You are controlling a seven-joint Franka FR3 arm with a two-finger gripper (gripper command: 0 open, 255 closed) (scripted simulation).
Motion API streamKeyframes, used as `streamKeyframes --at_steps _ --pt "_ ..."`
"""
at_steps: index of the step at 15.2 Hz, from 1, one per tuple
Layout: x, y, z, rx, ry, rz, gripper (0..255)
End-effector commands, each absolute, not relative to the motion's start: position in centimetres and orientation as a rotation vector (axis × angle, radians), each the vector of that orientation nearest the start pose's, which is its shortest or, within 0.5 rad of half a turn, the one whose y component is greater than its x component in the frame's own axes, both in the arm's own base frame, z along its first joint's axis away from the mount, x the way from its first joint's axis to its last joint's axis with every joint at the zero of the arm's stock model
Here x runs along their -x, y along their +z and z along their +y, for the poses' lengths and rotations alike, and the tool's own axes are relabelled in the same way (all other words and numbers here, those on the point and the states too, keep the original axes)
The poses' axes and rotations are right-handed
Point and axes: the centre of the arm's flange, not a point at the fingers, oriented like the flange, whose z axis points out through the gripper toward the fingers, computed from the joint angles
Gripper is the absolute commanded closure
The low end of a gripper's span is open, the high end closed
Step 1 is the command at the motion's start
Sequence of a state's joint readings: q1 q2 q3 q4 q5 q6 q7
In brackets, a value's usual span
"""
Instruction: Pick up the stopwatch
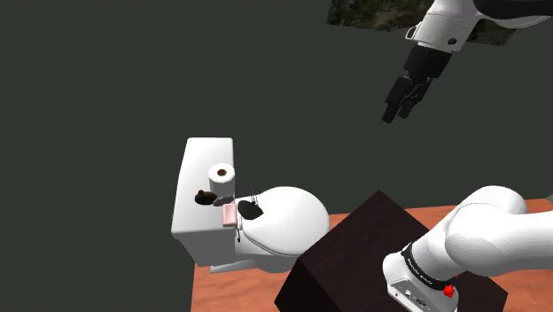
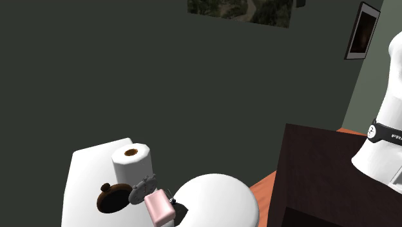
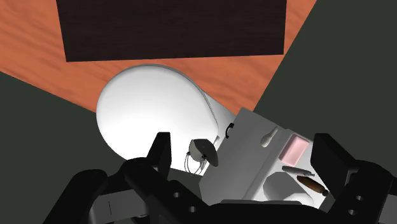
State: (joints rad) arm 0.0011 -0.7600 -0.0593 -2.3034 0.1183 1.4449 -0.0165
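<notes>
One end effector [image 1: 397, 114] high above toilet [image 1: 288, 217]

White toilet [image 1: 288, 217], pink block [image 2: 158, 207], dark brown stand [image 1: 354, 253], orange-brown floor [image 1: 232, 289], black hand [image 1: 397, 115]

There's the small round grey-faced stopwatch [image 1: 251, 209] [image 3: 204, 153], sitting on the white toilet tank [image 1: 291, 220].

1 toilet [image 1: 288, 222], 1 paper roll [image 1: 221, 176]
</notes>
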Motion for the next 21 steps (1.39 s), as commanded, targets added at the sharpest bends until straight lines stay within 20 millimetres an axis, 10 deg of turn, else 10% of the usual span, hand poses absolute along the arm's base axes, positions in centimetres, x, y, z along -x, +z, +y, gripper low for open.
streamKeyframes --at_steps 1,21 --pt "-30.1 59.8 -1.0 2.977 0.141 0.021 0" --pt "-46.8 44.2 18.0 3.158 0.386 0.008 0"
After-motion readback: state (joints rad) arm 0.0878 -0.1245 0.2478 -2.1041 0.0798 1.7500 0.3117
